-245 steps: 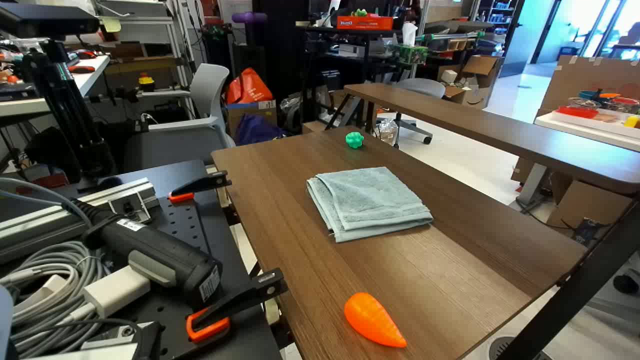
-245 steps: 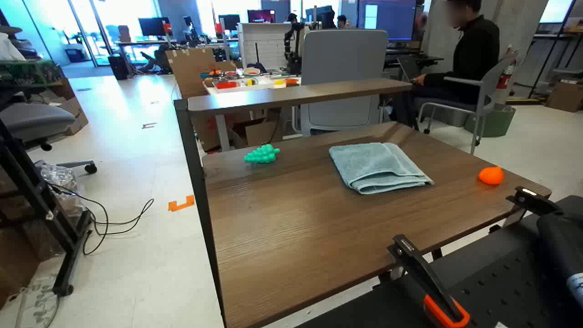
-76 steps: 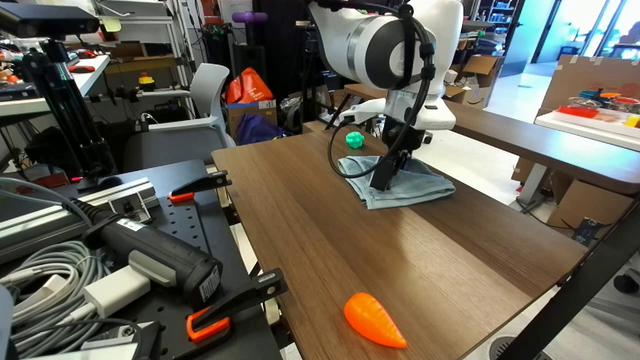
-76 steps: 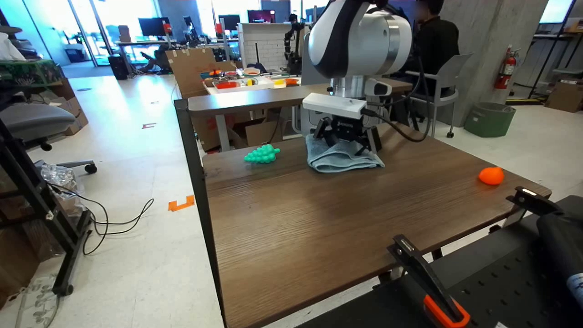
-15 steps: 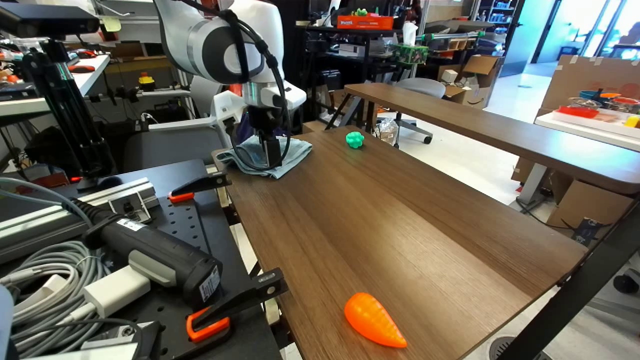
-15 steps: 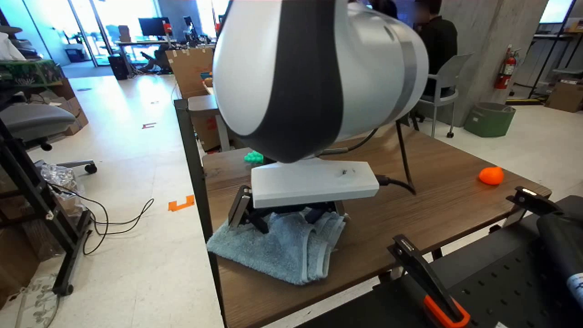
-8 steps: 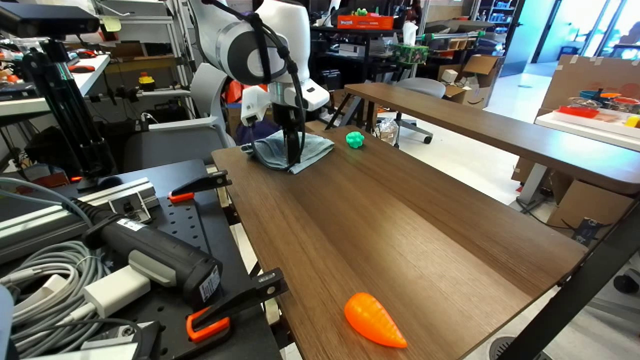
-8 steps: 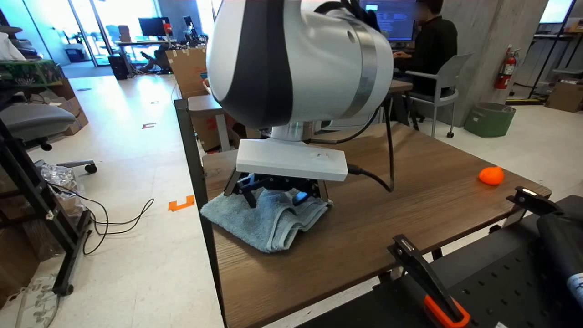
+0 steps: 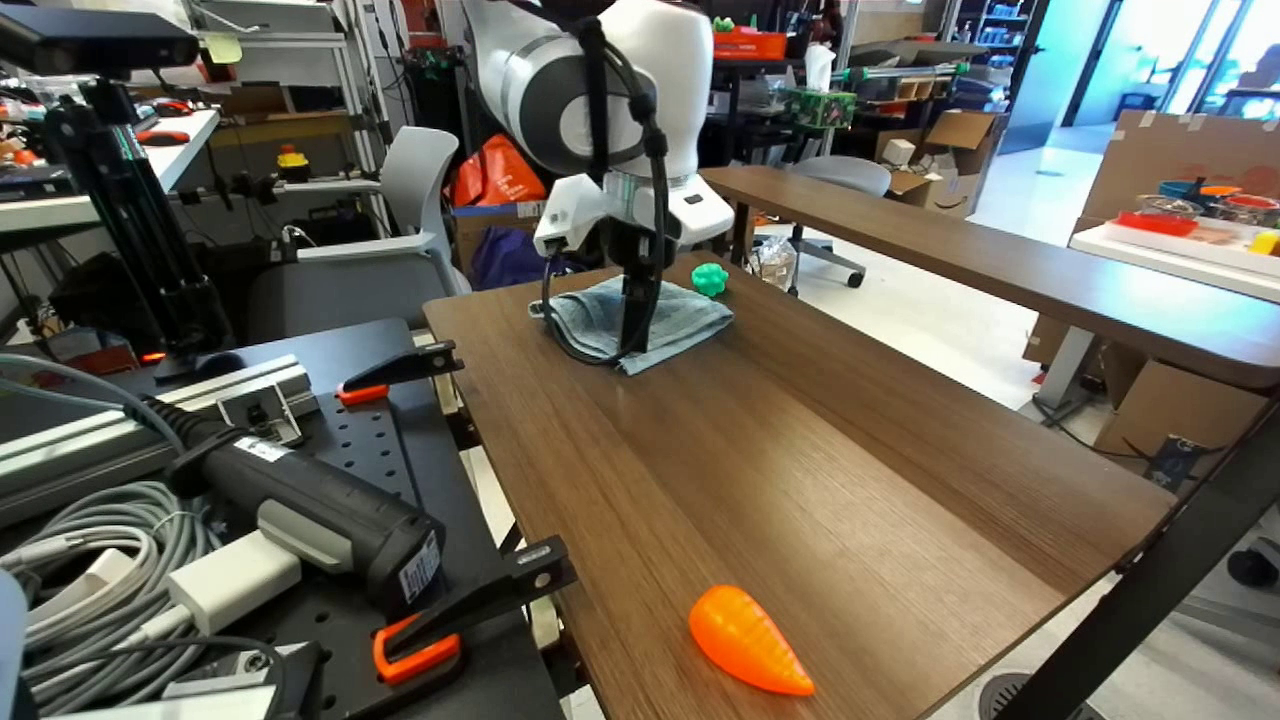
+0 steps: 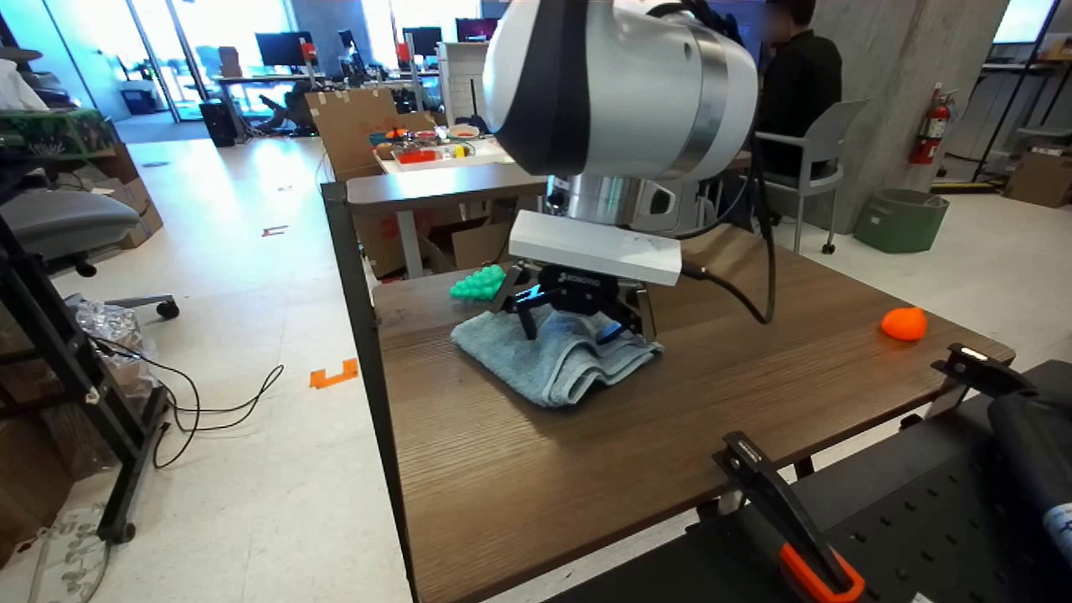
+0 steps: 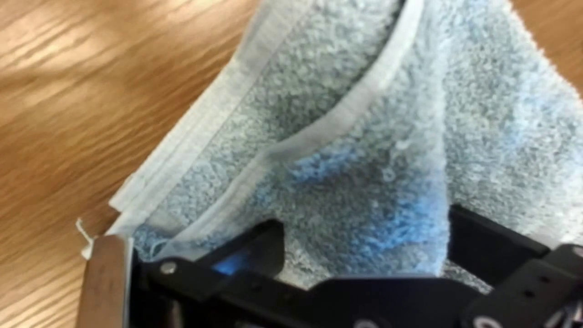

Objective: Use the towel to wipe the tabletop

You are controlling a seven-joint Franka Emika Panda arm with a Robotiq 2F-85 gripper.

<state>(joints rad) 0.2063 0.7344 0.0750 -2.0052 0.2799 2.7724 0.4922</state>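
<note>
The towel (image 10: 532, 356) lies rumpled on the tabletop (image 10: 653, 444), under the gripper (image 10: 574, 328), whose body reads "ROBOTIQ". Near the towel sits a green grape-like toy (image 10: 476, 284); well apart, an orange carrot-shaped object (image 9: 748, 640). Labels (image 9: 419, 567) on a black tool (image 9: 335, 500) are unreadable.

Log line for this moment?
task: wipe tabletop; towel: rumpled, on tabletop; hand: on towel, grip unclear; green grapes: beside towel; orange carrot: apart

Pale, shiny floor (image 10: 243, 322), grey chair (image 9: 418, 200), bright far windows (image 10: 230, 21).
</note>
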